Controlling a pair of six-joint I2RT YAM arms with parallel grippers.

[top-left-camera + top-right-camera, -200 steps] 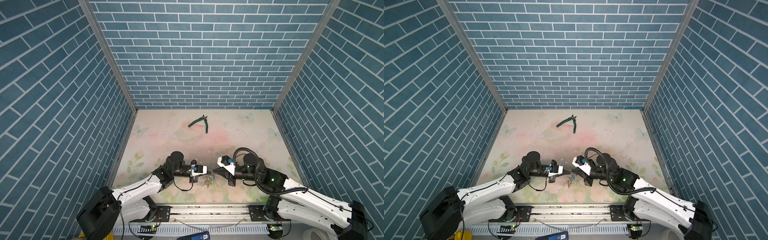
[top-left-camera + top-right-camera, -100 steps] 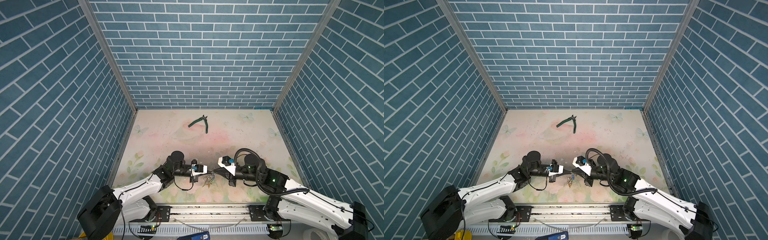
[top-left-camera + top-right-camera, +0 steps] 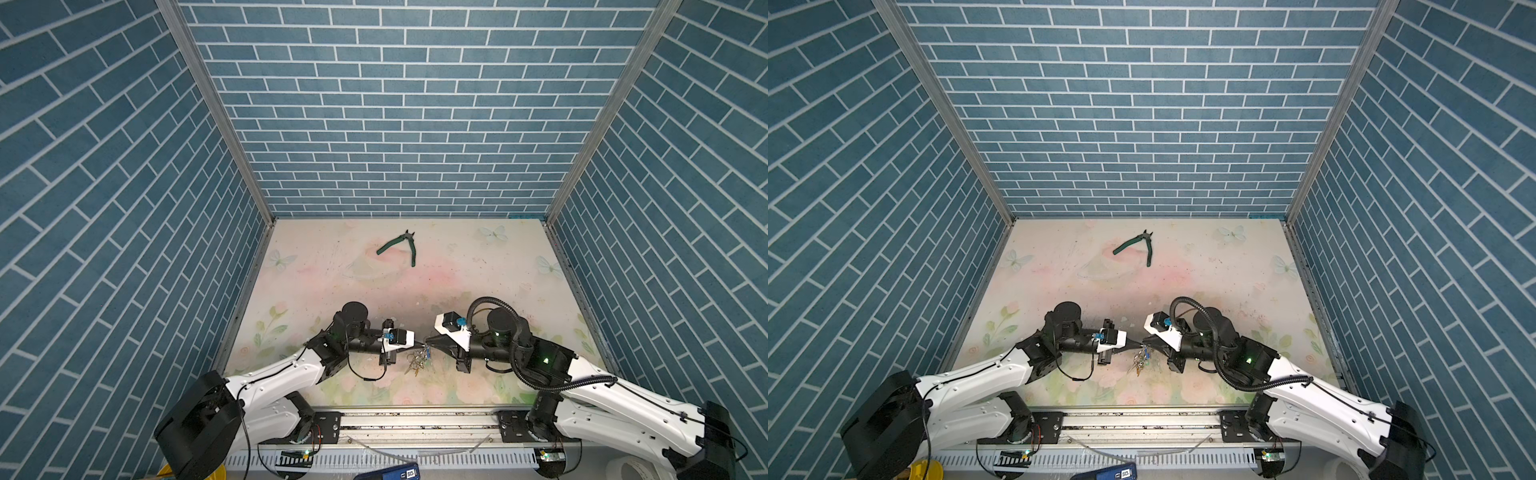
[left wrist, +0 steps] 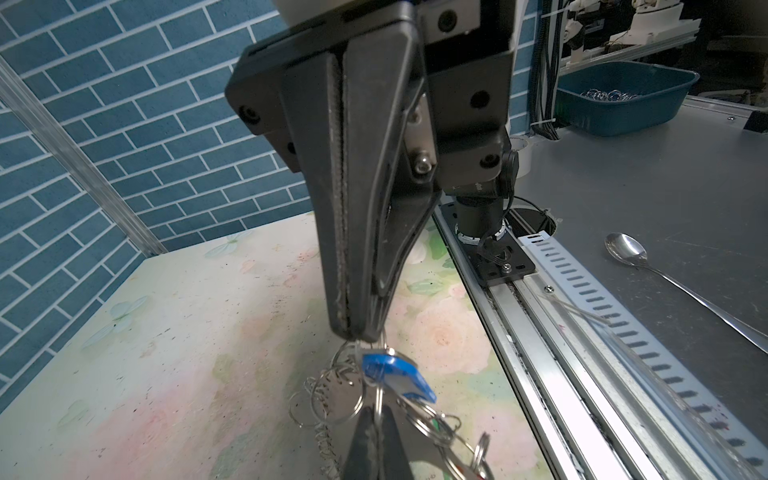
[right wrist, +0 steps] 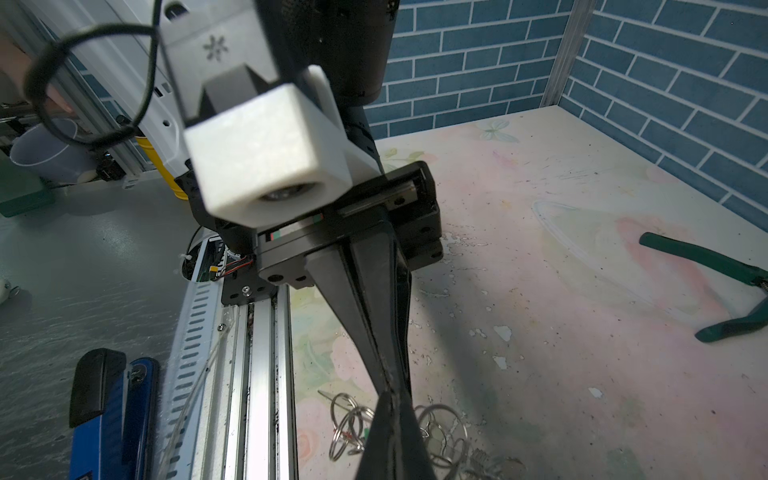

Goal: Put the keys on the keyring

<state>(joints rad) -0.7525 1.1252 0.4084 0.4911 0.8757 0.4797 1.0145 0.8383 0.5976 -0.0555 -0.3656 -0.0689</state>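
In both top views my left gripper point(image 3: 421, 345) and right gripper point(image 3: 427, 343) meet tip to tip well above the front middle of the mat. Both are shut on thin silvery rings of one tangled bunch, the keyring point(image 3: 417, 362), which dangles under the tips. In the left wrist view my left gripper point(image 4: 376, 411) pinches a ring, and the right gripper's fingertips point(image 4: 357, 332) come down from above onto the same bunch. The keys' blue tag point(image 4: 399, 376) hangs between them; the key blade is blurred. In the right wrist view my right gripper point(image 5: 388, 395) touches the left one, with the rings point(image 5: 349, 428) behind it.
Green-handled pliers point(image 3: 401, 246) lie at the back middle of the mat, also in the right wrist view point(image 5: 715, 266). The metal rail point(image 3: 415, 419) runs along the front edge. Beyond it are a spoon point(image 4: 627, 249) and a blue bin point(image 4: 623, 99). Brick walls close three sides.
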